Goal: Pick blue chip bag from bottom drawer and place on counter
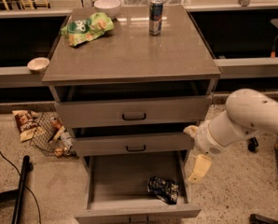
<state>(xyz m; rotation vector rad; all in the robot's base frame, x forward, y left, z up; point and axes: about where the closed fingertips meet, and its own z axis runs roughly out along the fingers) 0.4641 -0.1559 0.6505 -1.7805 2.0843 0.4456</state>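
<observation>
The blue chip bag lies crumpled in the front right corner of the open bottom drawer. My gripper hangs at the right side of the cabinet, level with the middle drawer, above and just right of the bag. Its cream fingers are spread apart and hold nothing. The white arm comes in from the right. The grey-brown counter tops the cabinet.
On the counter are a green and yellow bag, a drink can and a white bowl. A small bowl sits on the pale ledge. A brown snack packet and wire basket lie on the floor at left.
</observation>
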